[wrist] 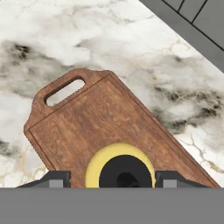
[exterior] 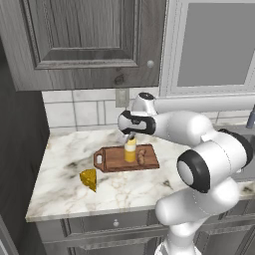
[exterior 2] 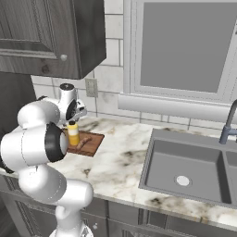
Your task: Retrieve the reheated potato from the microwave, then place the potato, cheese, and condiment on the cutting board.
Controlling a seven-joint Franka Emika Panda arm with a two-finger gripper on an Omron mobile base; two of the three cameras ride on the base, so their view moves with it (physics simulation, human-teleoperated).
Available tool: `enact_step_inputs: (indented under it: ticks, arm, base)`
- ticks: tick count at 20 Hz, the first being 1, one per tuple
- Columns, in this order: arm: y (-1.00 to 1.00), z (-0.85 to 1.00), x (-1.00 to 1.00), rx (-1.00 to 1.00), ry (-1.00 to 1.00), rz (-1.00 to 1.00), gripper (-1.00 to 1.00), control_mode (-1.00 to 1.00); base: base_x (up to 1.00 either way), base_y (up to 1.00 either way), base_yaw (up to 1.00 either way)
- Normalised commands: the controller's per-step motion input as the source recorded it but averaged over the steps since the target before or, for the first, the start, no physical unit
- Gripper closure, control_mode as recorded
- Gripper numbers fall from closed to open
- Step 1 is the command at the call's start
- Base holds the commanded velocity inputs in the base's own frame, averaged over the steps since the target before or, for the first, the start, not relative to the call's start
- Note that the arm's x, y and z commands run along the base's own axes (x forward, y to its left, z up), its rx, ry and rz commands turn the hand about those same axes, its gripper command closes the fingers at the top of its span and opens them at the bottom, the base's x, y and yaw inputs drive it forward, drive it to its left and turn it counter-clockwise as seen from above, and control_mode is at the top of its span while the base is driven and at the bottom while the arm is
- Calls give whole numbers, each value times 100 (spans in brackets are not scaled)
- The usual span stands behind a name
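Hovering claw (wrist: 112, 179) (jaws parted) straight above upright condiment (exterior: 130, 151) on cutting board (wrist: 100, 127).

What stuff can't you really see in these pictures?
- End effector grip: in the hand view its fingertips flank the condiment with gaps; contact can't be told.
- Cutting board: in the right base view the robot's arm hides its left part.
- Potato: too small in the left base view to show detail.
- Cheese: its underside faces away.
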Motion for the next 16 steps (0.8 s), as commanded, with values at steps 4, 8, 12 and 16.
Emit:
enact_step_inputs:
  ticks: [4, 8, 12, 16]
  arm:
    - [-7, 0, -11, 0, -2, 0, -100, -100]
    - [-3, 4, 0, 0, 0, 0, -100, -100]
    - [-2, 28, -8, 5, 0, 0, -100, -100]
    - [-3, 23, -36, 7, 2, -6, -100, -100]
  base:
    - [0, 0, 0]
    - [0, 0, 0]
    - [0, 0, 0]
    - [0, 0, 0]
